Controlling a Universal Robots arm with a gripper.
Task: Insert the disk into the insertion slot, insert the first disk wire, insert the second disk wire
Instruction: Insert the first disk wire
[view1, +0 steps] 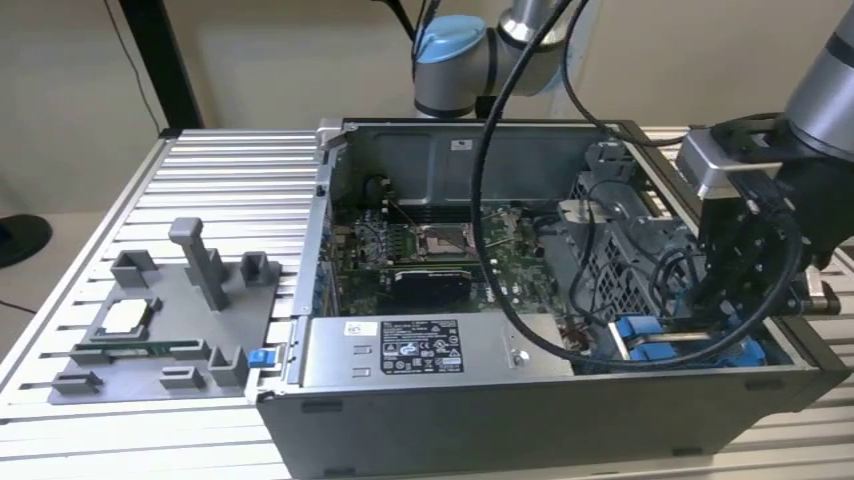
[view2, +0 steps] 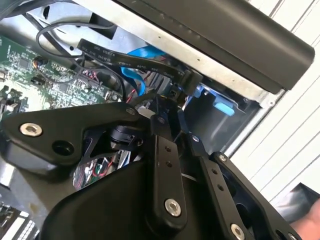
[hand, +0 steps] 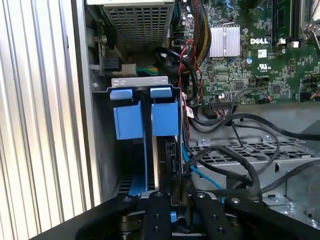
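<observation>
In the exterior view, the ribbed metal bench (view1: 200, 160) carries a grey tray of spare parts (view1: 174, 340) at the view's left. The open computer case (view1: 534, 420) stands in the middle. Inside it, a grey power-supply box (view1: 400, 350) sits at the near wall with the green circuit board (view1: 414, 250) behind it. At the view's right lies the insertion slot (view1: 667, 345), marked by its blue fittings, and the gripper (view1: 721, 310) reaches down into the case directly above it.

In the first wrist view, the disk (hand: 167, 155) stands on edge in the slot (hand: 106, 150), next to the two blue tabs (hand: 127, 120). Its long axis runs straight away from the gripper (hand: 180, 197), deeper into the bay. The fingers (hand: 157, 207) are drawn close together with the disk's near end between them, so they appear clamped on it. The disk looks largely seated. Black wires (hand: 235, 160) lie loose over the perforated cage (hand: 260, 150) beside the bay. In the second wrist view, a flat black cable with its plug (view2: 172, 92) hangs just ahead of the gripper (view2: 176, 127).
</observation>
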